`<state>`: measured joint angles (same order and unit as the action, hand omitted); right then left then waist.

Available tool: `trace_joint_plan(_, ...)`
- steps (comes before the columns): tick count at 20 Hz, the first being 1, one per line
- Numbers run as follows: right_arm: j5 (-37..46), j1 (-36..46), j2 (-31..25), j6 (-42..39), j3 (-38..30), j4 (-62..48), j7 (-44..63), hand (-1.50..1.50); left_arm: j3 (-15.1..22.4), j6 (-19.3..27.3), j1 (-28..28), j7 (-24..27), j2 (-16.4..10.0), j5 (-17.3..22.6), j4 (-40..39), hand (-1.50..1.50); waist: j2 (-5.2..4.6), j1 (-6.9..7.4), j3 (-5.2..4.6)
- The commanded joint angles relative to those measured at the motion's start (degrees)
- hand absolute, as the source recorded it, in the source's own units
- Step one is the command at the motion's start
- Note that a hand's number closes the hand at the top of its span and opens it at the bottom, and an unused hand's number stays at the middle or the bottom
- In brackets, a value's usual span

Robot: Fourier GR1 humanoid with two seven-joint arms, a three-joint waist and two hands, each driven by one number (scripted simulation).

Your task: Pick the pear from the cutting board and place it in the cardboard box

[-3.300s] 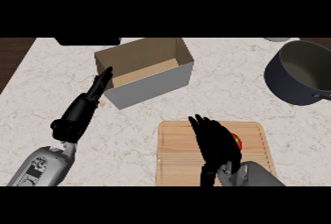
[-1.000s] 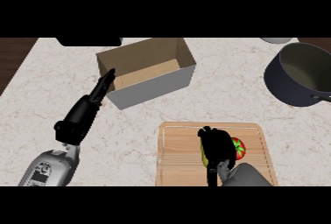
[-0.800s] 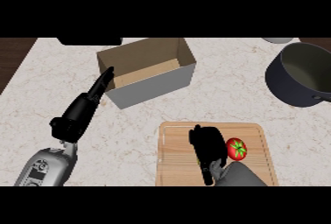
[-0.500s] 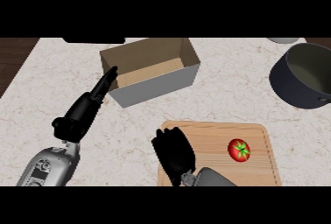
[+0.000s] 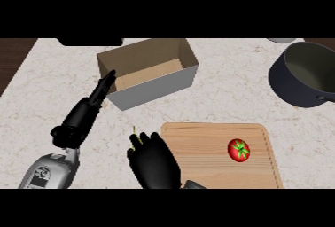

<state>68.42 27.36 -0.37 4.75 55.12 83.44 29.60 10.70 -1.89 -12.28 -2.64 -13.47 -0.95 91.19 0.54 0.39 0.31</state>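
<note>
Pick done: black right hand [image 5: 155,160] grasps yellow-green pear [image 5: 135,141] at wooden cutting board's [image 5: 216,175] 9 o'clock edge. Placing in brown cardboard box [image 5: 157,86], 11 o'clock, remains. Black left hand [image 5: 82,117] flat-fingered.

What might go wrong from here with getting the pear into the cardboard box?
The pear shows only as a yellow-green sliver beside the curled right hand, so how it is seated is unclear; it might slip on the way. The left hand, fingers straight, lies by the left corner of the cardboard box and could crowd the drop.
</note>
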Motion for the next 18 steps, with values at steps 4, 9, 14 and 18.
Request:
trace_joint_plan(4,0.91,-2.19,0.34,-6.33,2.57,19.04,2.97,1.50,0.89,-1.13,0.90,-2.22,1.54,-0.21,-2.82,0.00,-0.30,-0.86,-0.31)
trace_joint_plan(9,1.51,-3.82,0.35,-9.11,5.14,33.04,9.00,1.50,0.89,-0.29,0.25,-1.92,2.67,-1.38,-3.18,0.00,-0.28,-0.99,-0.32)
trace_joint_plan(14,-1.26,-3.48,0.36,-11.97,0.81,38.62,13.21,1.50,0.84,-0.93,3.22,1.94,3.23,-1.97,-4.74,0.00,-0.45,-0.50,-0.35)
trace_joint_plan(18,-2.48,-0.90,0.36,-12.80,-5.15,37.56,12.62,1.50,0.40,-1.70,-0.07,-0.90,3.77,-2.02,-4.53,0.00,-0.53,-0.59,-0.32)
